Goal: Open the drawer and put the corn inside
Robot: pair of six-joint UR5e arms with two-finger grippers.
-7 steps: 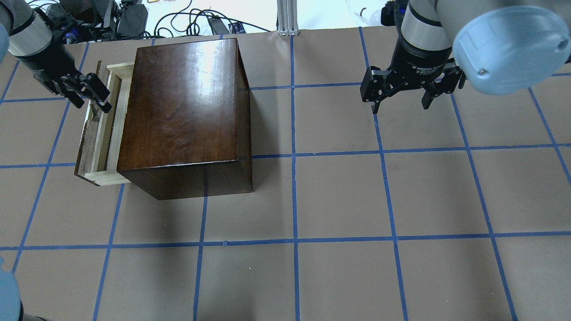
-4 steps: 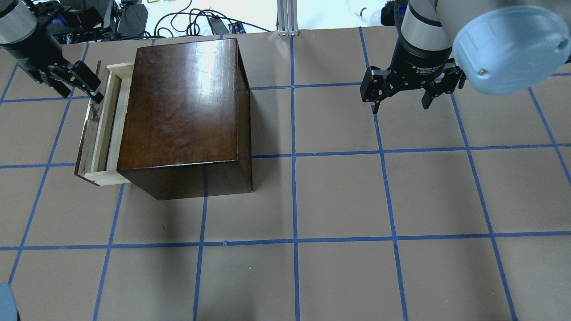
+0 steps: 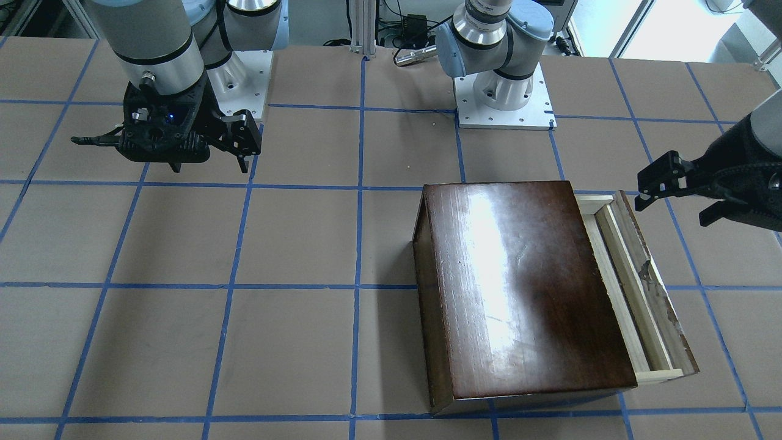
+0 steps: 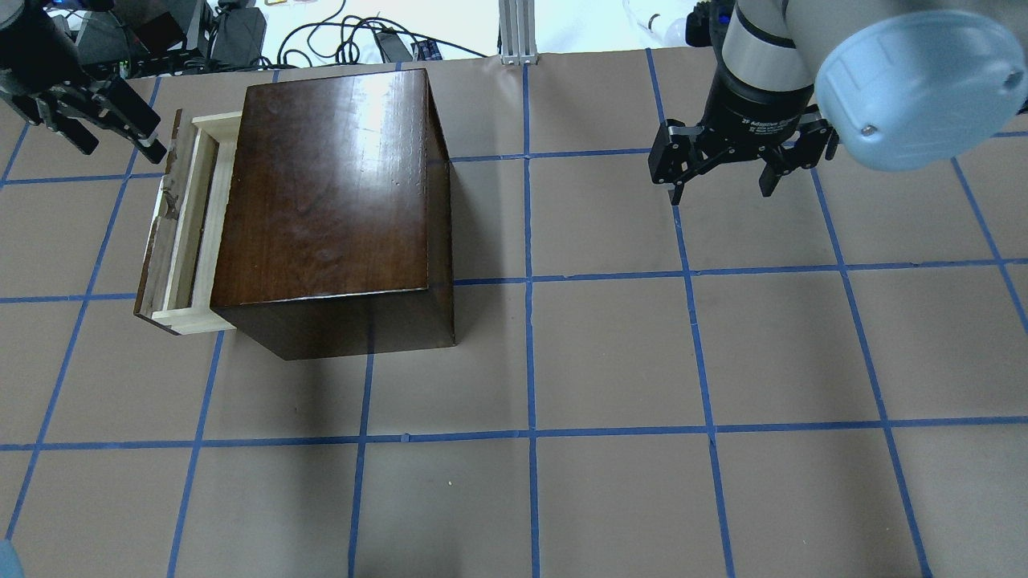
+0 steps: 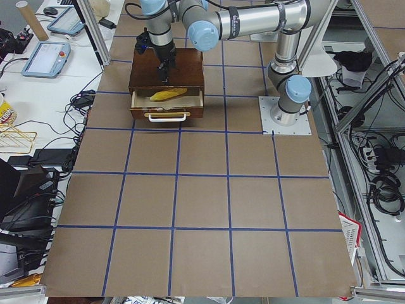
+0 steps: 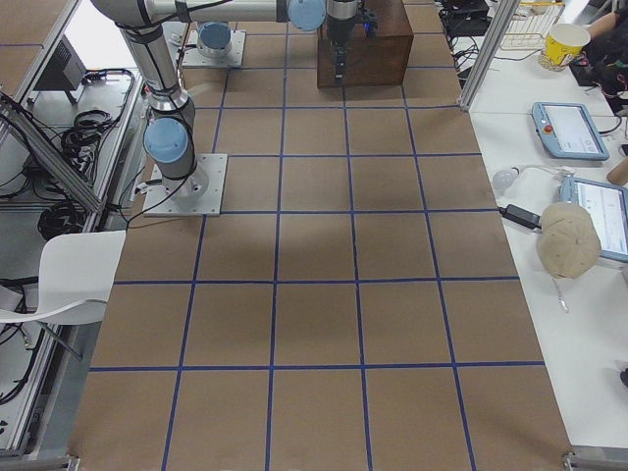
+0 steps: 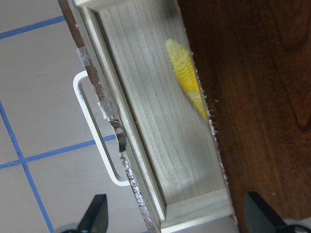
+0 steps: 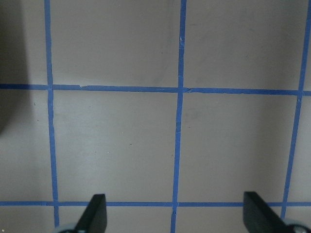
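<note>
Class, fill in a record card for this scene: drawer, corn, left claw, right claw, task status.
drawer: partly pulled out of the wooden box
corn: lying inside the drawer, partly under the box's top
left claw: open, empty, apart from the drawer front
right claw: open, empty, over the table, away from the box
task status: drawer open, corn inside

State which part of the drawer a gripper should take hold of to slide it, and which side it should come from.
Grip the white loop handle on the front of the drawer, coming from the front, the side facing away from the wooden box. The handle's thin bar stands off the panel, leaving a gap for one of the jaws. This approach also keeps clear of the corn lying inside.
</note>
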